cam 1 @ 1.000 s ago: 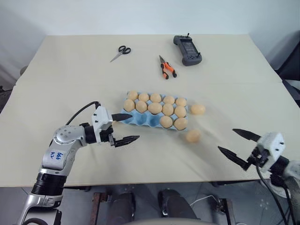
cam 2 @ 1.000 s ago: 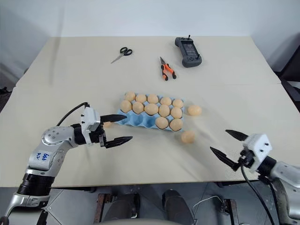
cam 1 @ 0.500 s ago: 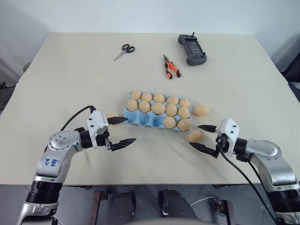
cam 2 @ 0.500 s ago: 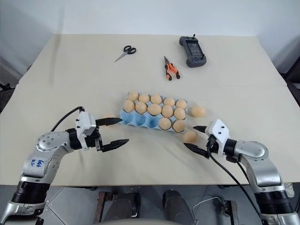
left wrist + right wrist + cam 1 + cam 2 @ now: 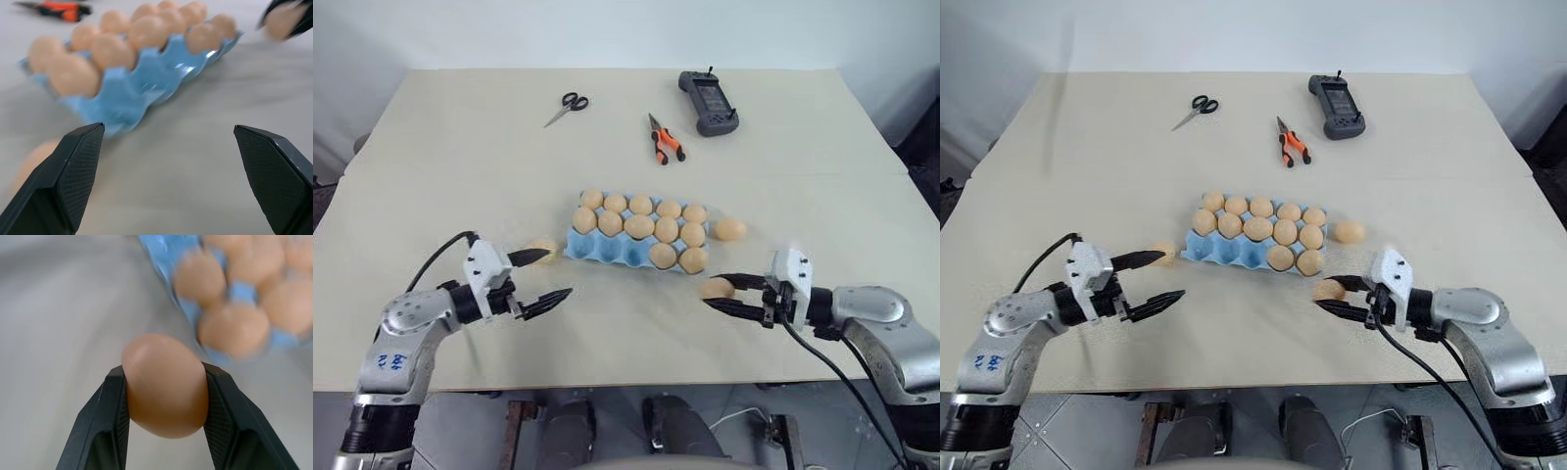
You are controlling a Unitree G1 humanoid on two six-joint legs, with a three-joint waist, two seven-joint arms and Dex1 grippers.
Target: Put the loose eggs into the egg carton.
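The light blue egg carton point(image 5: 599, 249) lies mid-table with several tan eggs in its cups; the near row's left cups are bare. My right gripper point(image 5: 713, 293) is shut on a loose egg point(image 5: 165, 384), just in front of the carton's near right corner. A second loose egg point(image 5: 729, 229) rests on the table against the carton's right end. A third loose egg point(image 5: 544, 250) lies by the carton's left end, beside the upper finger of my left gripper point(image 5: 549, 277). That gripper stands open and empty, pointing toward the carton point(image 5: 132, 93).
At the far side of the table lie scissors point(image 5: 566, 106), orange-handled pliers point(image 5: 663, 139) and a black handheld controller point(image 5: 707, 102). The table's front edge runs just below both arms.
My right gripper swung in leftward to the egg in front of the carton and shut on it. My left gripper drew back to the left, still open.
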